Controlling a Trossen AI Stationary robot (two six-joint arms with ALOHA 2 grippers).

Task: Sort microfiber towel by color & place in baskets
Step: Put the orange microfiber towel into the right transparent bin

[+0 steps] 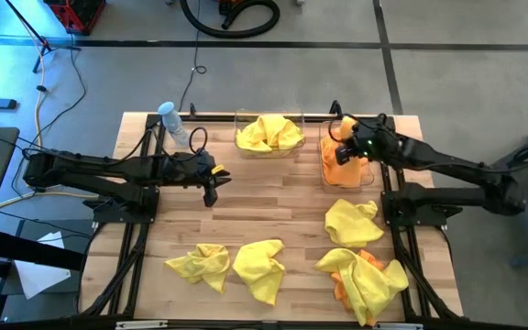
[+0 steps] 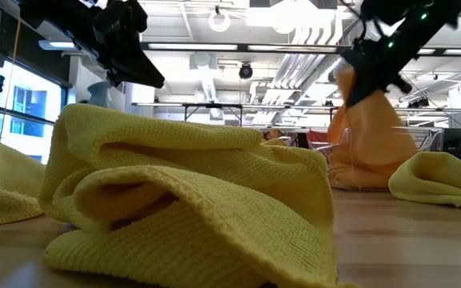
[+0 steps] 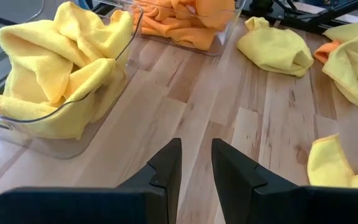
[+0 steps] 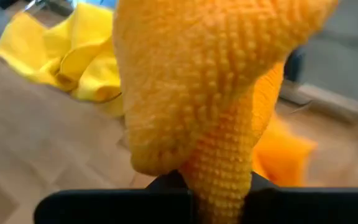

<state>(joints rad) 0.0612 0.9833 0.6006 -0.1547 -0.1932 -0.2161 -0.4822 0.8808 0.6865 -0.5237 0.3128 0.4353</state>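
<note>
My right gripper (image 1: pixel 345 139) is over the right basket (image 1: pixel 324 180), shut on an orange towel (image 2: pixel 370 136) that hangs into it. That basket holds more orange cloth. The left basket (image 1: pixel 240 115) holds yellow towels (image 1: pixel 269 133). Loose on the table lie yellow towels (image 1: pixel 200 264) (image 1: pixel 259 268) (image 1: pixel 351 222) and a mixed yellow and orange pile (image 1: pixel 365 280) near the right front corner. My left gripper (image 1: pixel 212 188) hovers open above bare wood in front of the left basket, touching nothing. My right gripper pinches a bunched fold of the orange towel (image 4: pixel 219 177) between its two fingers, coming from above. The cloth bulges up past the fingers and hides them in the wrist view. The towel hangs below the gripper, its lower end (image 2: pixel 358 172) down in the right basket on the other orange cloth.
A small clear bottle with a pale blue cap (image 1: pixel 174 124) stands at the far left of the table, beside the left arm. Bare wood (image 1: pixel 273 197) lies between the baskets and the loose towels. Arm frames run along both table sides.
</note>
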